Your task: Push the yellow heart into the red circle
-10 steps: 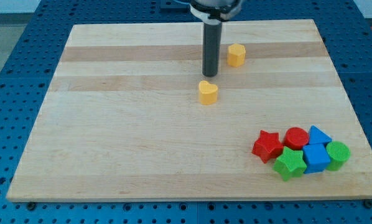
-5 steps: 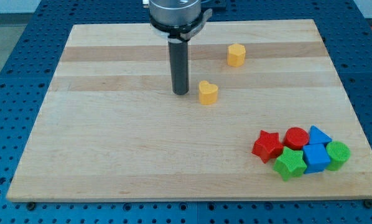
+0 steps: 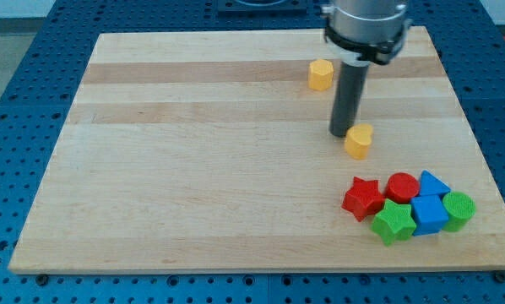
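Note:
The yellow heart (image 3: 359, 141) lies right of the board's middle, above and left of the block cluster. My tip (image 3: 343, 133) rests on the board just at the heart's upper left side, touching or nearly touching it. The red circle (image 3: 402, 187) sits in the cluster at the view's lower right, a short way below and right of the heart.
A yellow hexagon (image 3: 321, 74) stands near the view's top. Around the red circle are a red star (image 3: 362, 198), a green star (image 3: 393, 221), a blue square block (image 3: 429, 214), a blue triangle (image 3: 433, 184) and a green circle (image 3: 458, 210). The wooden board (image 3: 193, 186) ends just right of the cluster.
My tip went from above the heart to its left side, then swept right. The heart has slid right and slightly down, towards the cluster.

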